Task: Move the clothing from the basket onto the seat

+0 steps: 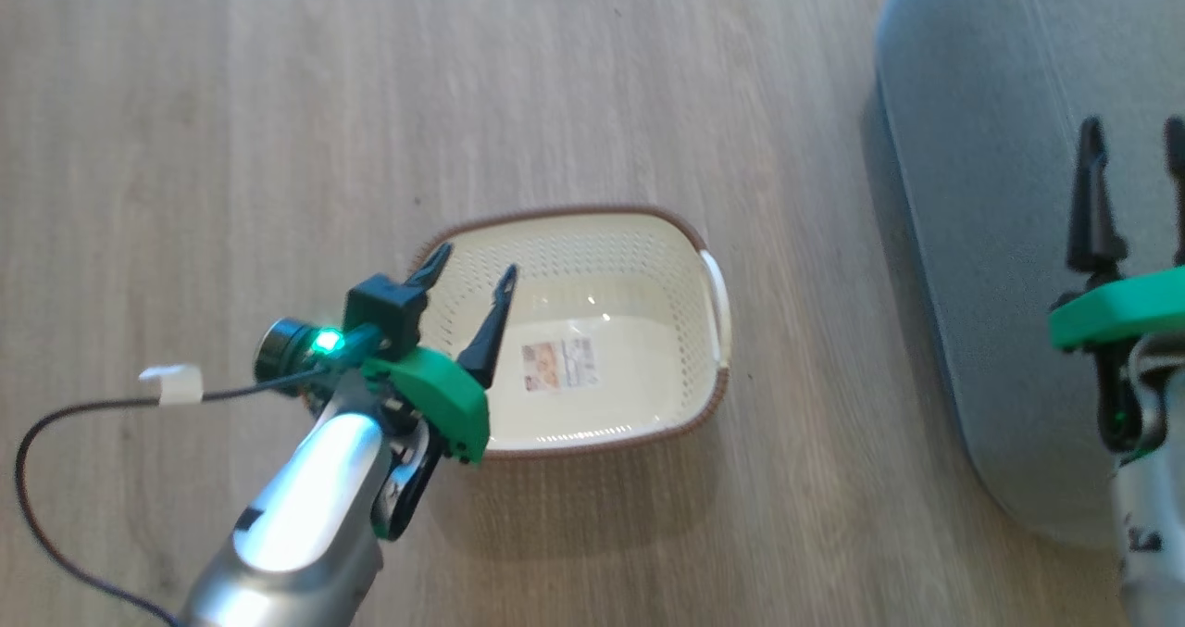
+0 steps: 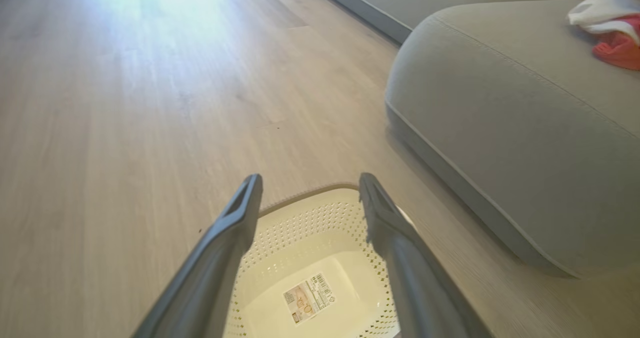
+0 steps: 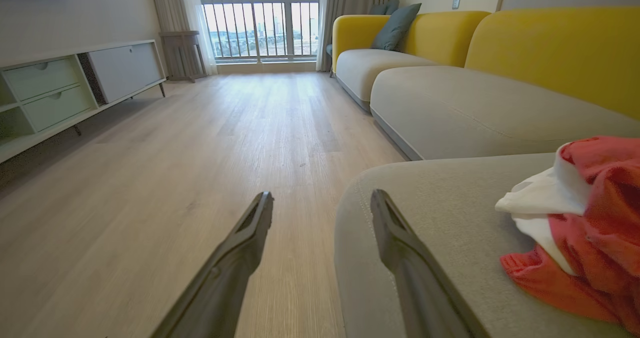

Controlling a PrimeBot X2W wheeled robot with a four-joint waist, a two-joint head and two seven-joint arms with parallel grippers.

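While heaped red and white near the seat's (image 3: 450,218) rounded edge, clothing (image 3: 590,228) lies on the seat, apart from basket (image 1: 592,331) on the floor (image 1: 231,145). Left gripper (image 1: 472,280) spread wide above basket's near rim, holding nothing. Right gripper (image 3: 322,203) parted, empty, over seat's edge.

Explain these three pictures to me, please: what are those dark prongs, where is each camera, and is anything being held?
The prongs are a robot's two-fingered grippers. The top picture looks down from its head: the left gripper hovers open over an empty basket on the wooden floor, and the right gripper is open above the grey seat. The other two pictures come from cameras on each wrist, looking along the fingers. The right wrist picture shows red and white clothing lying on the seat. Neither gripper holds anything.
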